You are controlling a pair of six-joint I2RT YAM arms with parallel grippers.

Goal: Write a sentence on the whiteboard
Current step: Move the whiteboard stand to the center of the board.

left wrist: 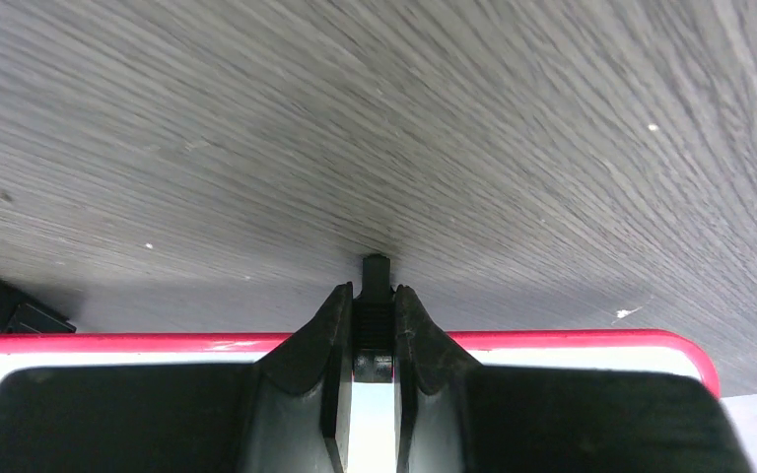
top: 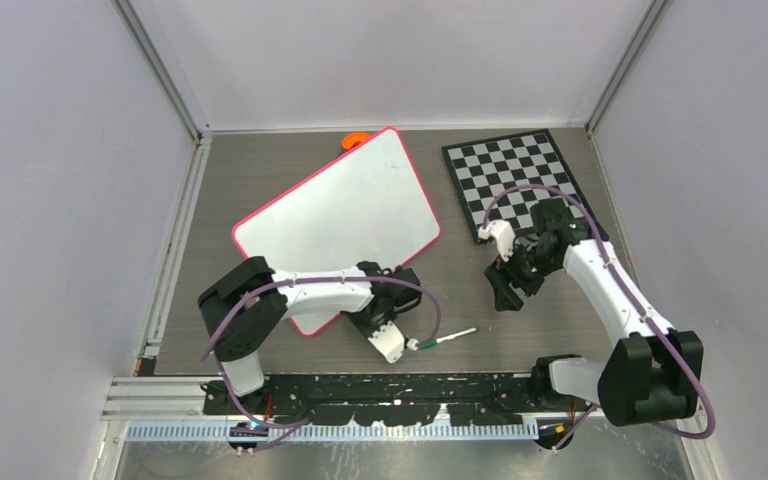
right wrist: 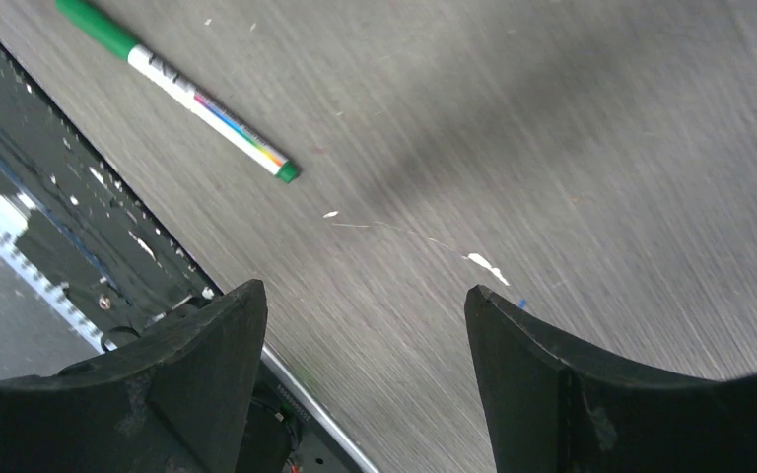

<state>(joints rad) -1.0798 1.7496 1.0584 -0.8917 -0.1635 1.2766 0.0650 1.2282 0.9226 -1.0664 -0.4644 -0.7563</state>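
a: closest in: right end effector, spread wide, gripping nothing, hanging over the surface.

b: and the marker?

a: sits upper left of the right wrist frame, flat on the surface, well apart from the fingers. slants from upper left down to lower right, with the small green end toward the end effector. shows lower centre in the top frame too, left of and below the right end effector, just beside the left wrist.

b: nearer the left arm, then?

a: nearer, yes, but busy there. left end effector: pinched almost closed on a black clip at the red rim of the whiteboard.

b: and the whiteboard itself?

a: lies tilted, centre-left of the top frame. blank as far as can be told.

b: so probably a reach to the left for the right arm, with a turn to cross the barrel.

a: looks that way.

b: anything readable?

a: dark print on the white barrel next to a striped colour band, too small to read. no writing on the chessboard, upper right.
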